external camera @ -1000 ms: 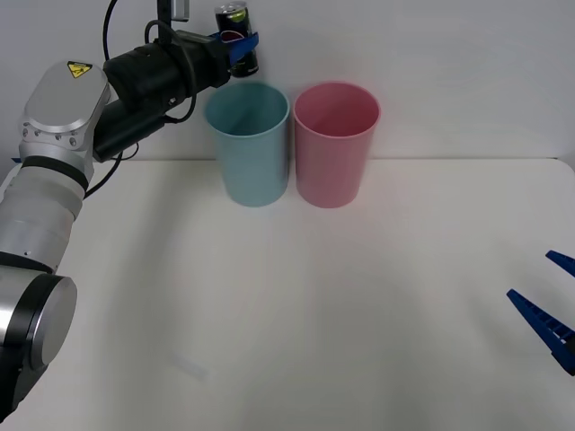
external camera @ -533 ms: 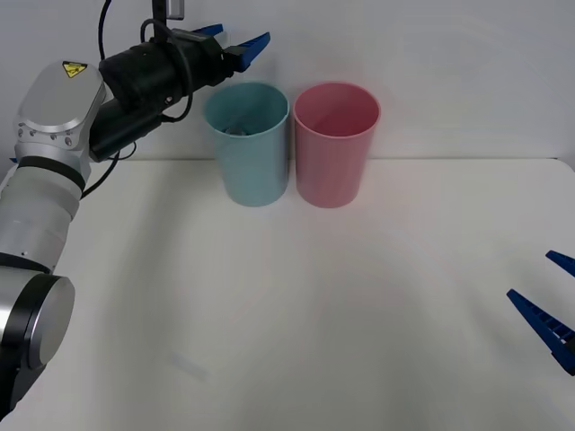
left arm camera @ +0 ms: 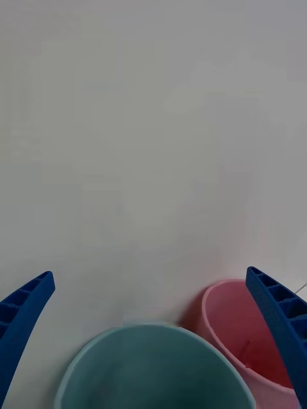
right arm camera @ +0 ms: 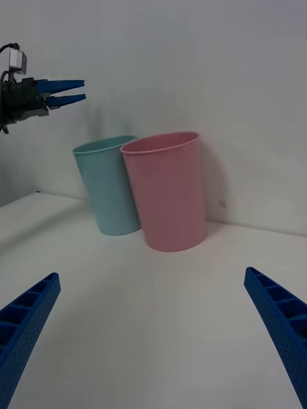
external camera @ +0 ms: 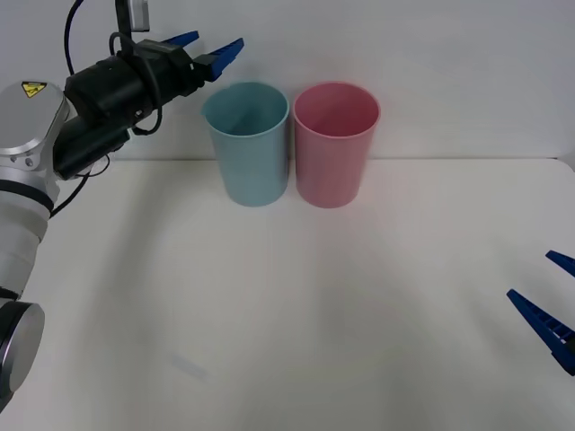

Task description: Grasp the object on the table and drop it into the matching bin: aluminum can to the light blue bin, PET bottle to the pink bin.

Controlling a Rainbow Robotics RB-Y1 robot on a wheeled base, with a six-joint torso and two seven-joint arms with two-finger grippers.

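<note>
The light blue bin (external camera: 247, 144) stands at the back of the white table (external camera: 269, 296), with the pink bin (external camera: 334, 144) touching its right side. My left gripper (external camera: 208, 47) hangs open and empty in the air, above and just left of the light blue bin's rim. The wrist views also show the light blue bin (left arm camera: 147, 367) (right arm camera: 110, 185) and the pink bin (left arm camera: 246, 345) (right arm camera: 167, 190). The can is out of view. My right gripper (external camera: 550, 301) is held open well above the table's right edge.
A plain white wall rises right behind the bins. Open tabletop stretches in front of the bins and between the two arms.
One second ago the left gripper held the can above the light blue bin. It then opened, the can dropped out of sight, and the arm has drawn back to the left.
</note>
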